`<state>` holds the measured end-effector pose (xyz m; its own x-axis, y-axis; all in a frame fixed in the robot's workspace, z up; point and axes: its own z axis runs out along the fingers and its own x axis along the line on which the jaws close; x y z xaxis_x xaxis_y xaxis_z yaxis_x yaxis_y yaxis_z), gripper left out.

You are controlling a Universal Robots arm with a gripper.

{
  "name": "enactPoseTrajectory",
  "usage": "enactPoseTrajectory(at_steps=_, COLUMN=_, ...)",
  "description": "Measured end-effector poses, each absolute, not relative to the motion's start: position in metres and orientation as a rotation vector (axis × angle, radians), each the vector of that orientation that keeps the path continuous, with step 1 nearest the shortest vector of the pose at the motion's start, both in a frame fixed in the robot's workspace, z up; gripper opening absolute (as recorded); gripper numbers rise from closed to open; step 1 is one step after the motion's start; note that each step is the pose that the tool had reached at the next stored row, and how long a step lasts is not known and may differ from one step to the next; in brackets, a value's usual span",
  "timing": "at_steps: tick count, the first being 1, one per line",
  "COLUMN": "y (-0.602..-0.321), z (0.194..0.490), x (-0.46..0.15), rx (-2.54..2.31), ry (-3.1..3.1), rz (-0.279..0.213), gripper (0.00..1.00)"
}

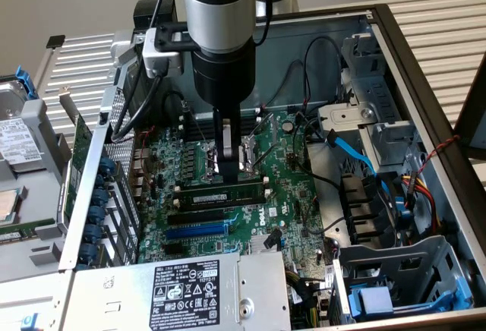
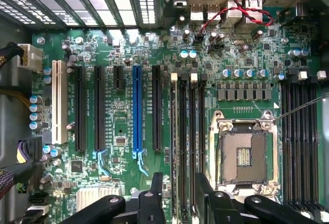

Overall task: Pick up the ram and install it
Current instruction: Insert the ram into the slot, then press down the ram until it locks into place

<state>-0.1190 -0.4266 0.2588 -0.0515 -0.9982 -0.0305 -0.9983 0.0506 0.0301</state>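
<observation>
My arm's black two-fingered hand (image 1: 230, 165) hangs with its fingers partly open and holding nothing, low over the green motherboard (image 1: 292, 187) of an open grey desktop computer case (image 1: 425, 96). The ram (image 1: 222, 195), a long thin green circuit-board stick with black chips and a white label, lies just below my fingertips, seated along a memory slot, near the silver empty processor socket (image 2: 242, 154).

The ram (image 1: 225, 193) sits in the motherboard (image 1: 285, 194), directly under the gripper (image 1: 230, 165).
</observation>
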Motion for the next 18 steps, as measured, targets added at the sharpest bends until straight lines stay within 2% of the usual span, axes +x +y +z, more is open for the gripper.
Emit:
enactPoseTrajectory(at_steps=14, y=-0.4266, z=0.2589, x=-0.1190, rx=-2.163, ry=2.276, rz=0.067, gripper=0.36)
enactPoseTrajectory(at_steps=16, y=-0.4266, z=0.2589, x=-0.1191, rx=-2.163, ry=2.276, rz=0.067, gripper=0.24)
enactPoseTrajectory(at_steps=17, y=-0.4266, z=0.2589, x=-0.1191, rx=-2.163, ry=2.276, rz=0.067, gripper=0.24)
enactPoseTrajectory(at_steps=18, y=-0.4266, z=0.2589, x=-0.1191, rx=-2.163, ry=2.276, rz=0.067, gripper=0.18)
